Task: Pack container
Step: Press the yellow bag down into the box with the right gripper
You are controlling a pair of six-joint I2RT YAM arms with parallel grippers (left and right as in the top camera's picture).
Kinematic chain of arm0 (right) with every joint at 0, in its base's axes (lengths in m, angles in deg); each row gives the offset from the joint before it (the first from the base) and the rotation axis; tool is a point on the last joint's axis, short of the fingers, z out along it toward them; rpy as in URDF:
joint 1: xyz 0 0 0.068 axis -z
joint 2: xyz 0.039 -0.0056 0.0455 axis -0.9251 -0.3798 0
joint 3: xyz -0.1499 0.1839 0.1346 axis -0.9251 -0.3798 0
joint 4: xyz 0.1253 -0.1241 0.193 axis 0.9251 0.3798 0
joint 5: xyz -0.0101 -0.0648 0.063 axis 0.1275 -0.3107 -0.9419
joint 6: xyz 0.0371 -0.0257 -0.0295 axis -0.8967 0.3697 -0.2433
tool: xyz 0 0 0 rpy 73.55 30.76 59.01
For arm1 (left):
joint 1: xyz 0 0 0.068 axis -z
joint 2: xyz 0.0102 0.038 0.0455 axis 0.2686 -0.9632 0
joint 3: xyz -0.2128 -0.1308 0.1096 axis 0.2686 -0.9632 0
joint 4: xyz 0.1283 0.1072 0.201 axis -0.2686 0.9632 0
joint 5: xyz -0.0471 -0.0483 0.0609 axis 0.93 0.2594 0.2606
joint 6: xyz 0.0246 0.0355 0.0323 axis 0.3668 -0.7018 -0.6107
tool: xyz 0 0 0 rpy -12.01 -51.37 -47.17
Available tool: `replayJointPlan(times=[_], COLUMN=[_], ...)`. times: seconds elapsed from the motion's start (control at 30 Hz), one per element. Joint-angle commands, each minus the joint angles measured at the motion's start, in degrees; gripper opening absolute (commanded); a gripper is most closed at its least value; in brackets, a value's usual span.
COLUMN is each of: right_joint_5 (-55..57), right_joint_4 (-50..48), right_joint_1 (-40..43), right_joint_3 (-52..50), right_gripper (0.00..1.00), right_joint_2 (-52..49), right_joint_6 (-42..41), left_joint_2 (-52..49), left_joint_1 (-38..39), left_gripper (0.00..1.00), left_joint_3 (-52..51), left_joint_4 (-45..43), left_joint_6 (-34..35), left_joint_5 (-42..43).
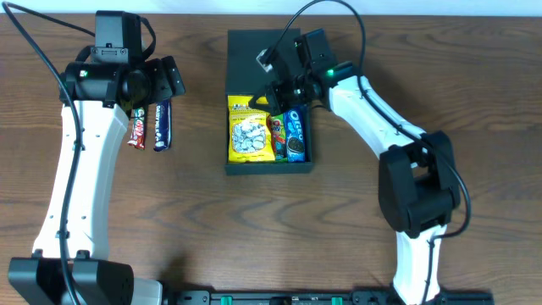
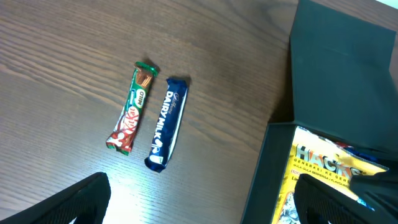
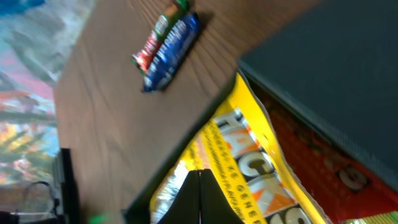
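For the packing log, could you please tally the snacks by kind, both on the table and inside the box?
Chocolate bars on the table: 2 (KitKat, Dairy Milk)
Yellow snack bag in the container: 1
Oreo packet in the container: 1
Green and red packet in the container: 1
Total: 5

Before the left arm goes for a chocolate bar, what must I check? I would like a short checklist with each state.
1. Box lid open: ok.
2. Left jaws open: ok.
3. KitKat and Dairy Milk flat on the table, uncovered: ok.
4. Right jaws out of the box: not ok, shut over the yellow packet.
5. Room in the box for a bar: cannot tell.
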Motion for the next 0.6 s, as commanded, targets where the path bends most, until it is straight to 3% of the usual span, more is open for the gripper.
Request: replayJointPlan(times=[0.0, 0.3, 0.57], right_joint_5=[2.7, 9.6, 4.3], right_joint_4=[0.9, 2.1, 2.8], right_joint_1=[-0.8, -0.8, -0.4], right_joint_3=[0.0, 0.0, 1.3], right_gripper=[0.01, 0.01, 0.01], right_joint_2=[-3.0, -4.2, -3.7], right_joint_6=[2.4, 3.0, 3.0], left_joint_2=[-0.1, -0.1, -0.1], left_joint_1=[-0.2, -0.2, -0.2], left_gripper=[0.95, 0.95, 0.95], left_joint_3=[0.4, 0.4, 0.4], left_joint_4=[0.1, 0.1, 0.2], left_joint_6=[-0.6, -0.6, -0.6], left_joint_5=[0.2, 0.2, 0.2])
